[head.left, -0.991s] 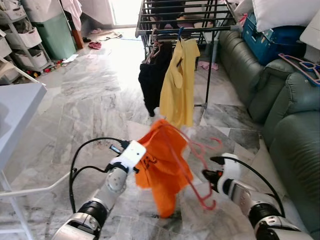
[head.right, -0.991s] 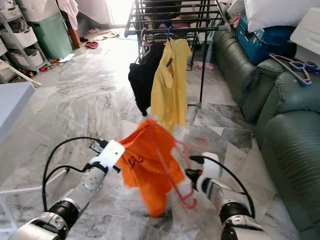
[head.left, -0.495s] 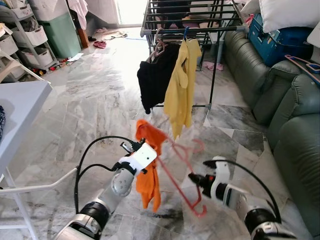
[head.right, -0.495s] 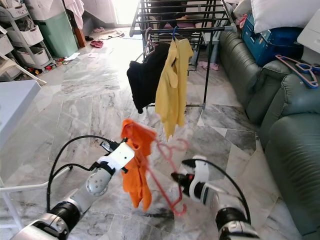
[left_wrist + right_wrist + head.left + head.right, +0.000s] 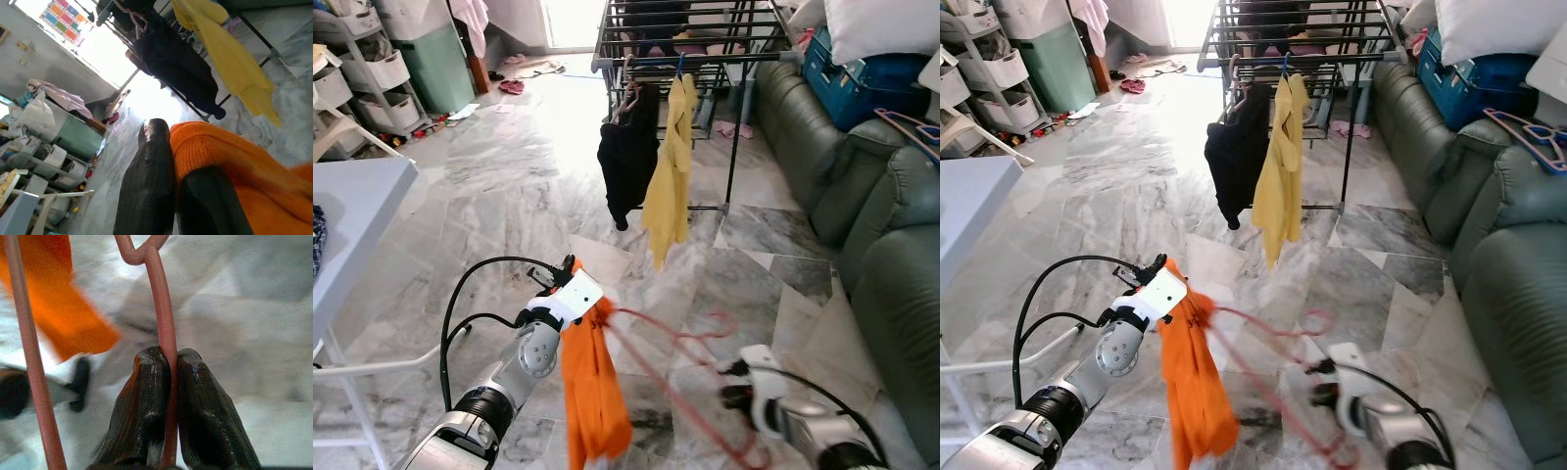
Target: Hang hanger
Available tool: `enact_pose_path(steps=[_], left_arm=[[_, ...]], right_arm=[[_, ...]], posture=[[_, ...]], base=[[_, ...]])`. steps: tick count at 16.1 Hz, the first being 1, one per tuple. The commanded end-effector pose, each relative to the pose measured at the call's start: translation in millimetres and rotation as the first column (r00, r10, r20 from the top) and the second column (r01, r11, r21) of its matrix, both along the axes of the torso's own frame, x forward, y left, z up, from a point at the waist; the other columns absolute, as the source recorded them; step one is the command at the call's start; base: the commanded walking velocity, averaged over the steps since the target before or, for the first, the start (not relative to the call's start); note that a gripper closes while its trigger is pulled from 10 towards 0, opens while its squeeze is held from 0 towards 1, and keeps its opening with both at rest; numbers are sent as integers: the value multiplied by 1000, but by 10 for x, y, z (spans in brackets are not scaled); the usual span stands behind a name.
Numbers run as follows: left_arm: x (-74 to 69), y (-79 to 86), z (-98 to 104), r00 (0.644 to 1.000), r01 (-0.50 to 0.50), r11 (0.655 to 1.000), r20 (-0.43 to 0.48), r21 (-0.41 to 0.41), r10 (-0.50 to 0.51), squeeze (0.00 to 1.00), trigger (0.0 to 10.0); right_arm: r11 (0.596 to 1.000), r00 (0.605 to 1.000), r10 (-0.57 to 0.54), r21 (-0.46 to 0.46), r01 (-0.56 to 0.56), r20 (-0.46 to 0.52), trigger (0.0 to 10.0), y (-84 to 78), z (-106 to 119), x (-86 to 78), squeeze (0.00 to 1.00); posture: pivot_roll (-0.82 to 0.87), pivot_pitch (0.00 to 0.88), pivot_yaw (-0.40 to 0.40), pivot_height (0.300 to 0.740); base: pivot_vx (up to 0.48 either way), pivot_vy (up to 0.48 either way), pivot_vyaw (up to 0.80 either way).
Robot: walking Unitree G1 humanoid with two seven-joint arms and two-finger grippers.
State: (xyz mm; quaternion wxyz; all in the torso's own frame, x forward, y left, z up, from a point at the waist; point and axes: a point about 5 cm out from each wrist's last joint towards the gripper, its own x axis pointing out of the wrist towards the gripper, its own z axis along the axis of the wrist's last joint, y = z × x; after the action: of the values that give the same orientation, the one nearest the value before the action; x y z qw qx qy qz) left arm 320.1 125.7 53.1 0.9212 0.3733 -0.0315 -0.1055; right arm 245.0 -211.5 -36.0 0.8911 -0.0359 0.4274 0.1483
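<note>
1. The right claw is closed on the thin pink-red hanger, its two black fingers pinching one rod of the wire, low over the marble floor.
2. The left claw is clamped on the orange garment, a fold of the cloth squeezed between its two fingers.
3. One hanger is held between the two arms: it runs from the orange cloth at the left claw down to the right claw, and its hook end is blurred and hard to trace.
4. One orange garment hangs limp in a long strip below the left claw; its lower end is cut off at the frame edge.
5. Beyond stands one dark drying rack with two garments on its near rail: a black garment and a yellow garment, side by side.
6. A green sofa lines the right side, partly cut off.
</note>
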Motion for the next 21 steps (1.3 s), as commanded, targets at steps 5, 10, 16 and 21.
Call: enact_pose_path(steps=[5,10,16,21], left_arm=[[43,64,24,999,-32,998,19,57,31,0,10000],[60,92,21,999,-39,996,9,84,38,0,10000],[29,33,-26,1000,5,997,-31,72,-3,0,10000],[-25,20,-117,996,33,996,-89,84,-26,0,10000]], right_arm=[[951,972,227,-228,-210,53,10000,-48,48,45,0],[828,884,463,-389,-404,66,10000,-269,239,125,0],[826,874,460,-437,-355,160,10000,-375,472,326,0],[803,816,524,-460,-379,243,10000,-121,508,414,0]], posture=[[-108,0,68,740],[-114,0,75,740],[-115,0,78,740],[-106,0,75,740]], base=[[0,0,0],[0,0,0],[0,0,0],[0,0,0]])
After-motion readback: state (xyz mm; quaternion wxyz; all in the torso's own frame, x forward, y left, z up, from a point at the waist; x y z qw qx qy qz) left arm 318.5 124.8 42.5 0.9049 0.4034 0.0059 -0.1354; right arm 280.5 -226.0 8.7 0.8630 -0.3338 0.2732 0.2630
